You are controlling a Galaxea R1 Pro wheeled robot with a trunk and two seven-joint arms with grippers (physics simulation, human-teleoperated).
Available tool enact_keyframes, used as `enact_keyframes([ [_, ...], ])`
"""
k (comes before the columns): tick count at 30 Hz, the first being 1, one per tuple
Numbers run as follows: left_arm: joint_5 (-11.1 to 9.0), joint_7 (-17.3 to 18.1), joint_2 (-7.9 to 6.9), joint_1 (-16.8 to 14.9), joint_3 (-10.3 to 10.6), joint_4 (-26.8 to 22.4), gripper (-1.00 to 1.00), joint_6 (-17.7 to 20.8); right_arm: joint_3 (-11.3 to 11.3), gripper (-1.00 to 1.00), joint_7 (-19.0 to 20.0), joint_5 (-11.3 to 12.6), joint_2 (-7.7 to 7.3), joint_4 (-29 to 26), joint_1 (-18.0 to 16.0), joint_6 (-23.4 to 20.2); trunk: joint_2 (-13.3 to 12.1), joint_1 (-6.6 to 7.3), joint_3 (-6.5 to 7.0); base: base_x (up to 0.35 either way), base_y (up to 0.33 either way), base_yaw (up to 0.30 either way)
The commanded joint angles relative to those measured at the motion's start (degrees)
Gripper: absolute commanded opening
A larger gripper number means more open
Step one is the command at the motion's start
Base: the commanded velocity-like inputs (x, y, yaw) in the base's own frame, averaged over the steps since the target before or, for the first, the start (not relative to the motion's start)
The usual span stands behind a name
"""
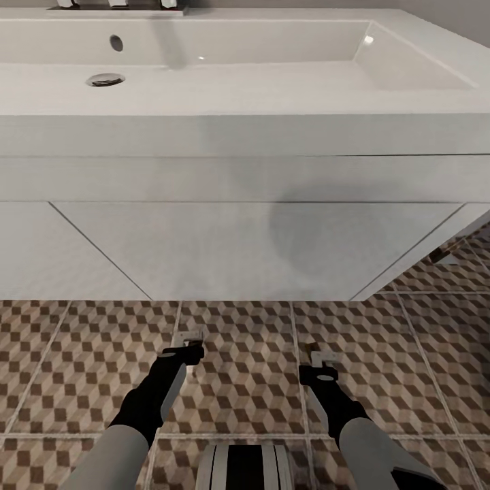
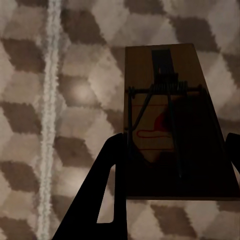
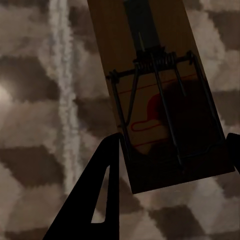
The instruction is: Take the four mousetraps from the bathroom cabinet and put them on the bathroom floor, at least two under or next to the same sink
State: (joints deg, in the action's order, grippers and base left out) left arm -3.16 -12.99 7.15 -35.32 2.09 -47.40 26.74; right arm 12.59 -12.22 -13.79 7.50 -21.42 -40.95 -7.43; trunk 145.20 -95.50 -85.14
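Note:
My left gripper (image 1: 185, 348) hangs low over the cube-patterned bathroom floor (image 1: 245, 367), just in front of the white vanity (image 1: 238, 245) under the sink (image 1: 286, 88). In the left wrist view the left gripper (image 2: 175, 145) is shut on a mousetrap (image 2: 165, 75), a brown board with a wire spring and a red mark, its dark fingers (image 2: 107, 185) pressing the board's edges. My right gripper (image 1: 318, 364) hovers beside it, and in the right wrist view the right gripper (image 3: 174, 145) is shut on a second mousetrap (image 3: 107, 45), tilted slightly above the tiles.
The vanity front overhangs the floor close ahead of both grippers. A small brown flat object (image 1: 441, 255) lies on the tiles by the vanity's right end; I cannot make out what it is. My base (image 1: 245, 466) shows at the bottom edge.

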Motion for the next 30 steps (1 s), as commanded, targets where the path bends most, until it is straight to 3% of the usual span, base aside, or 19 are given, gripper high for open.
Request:
enact_keyframes([
  [1,-0.27,-0.52,-0.03,-0.01,0.19,-0.09,-1.0,0.27,0.25,-1.0,-0.08,-0.53,0.06,-0.12,-0.01,-0.4,0.01,0.01,-0.04,0.0,0.0,0.0],
  [30,-0.27,-0.62,0.03,-0.01,0.19,-0.32,-1.0,0.33,0.34,-1.0,-0.77,-0.67,0.46,-0.2,-0.01,-0.71,0.01,0.01,-0.04,0.0,0.0,0.025],
])
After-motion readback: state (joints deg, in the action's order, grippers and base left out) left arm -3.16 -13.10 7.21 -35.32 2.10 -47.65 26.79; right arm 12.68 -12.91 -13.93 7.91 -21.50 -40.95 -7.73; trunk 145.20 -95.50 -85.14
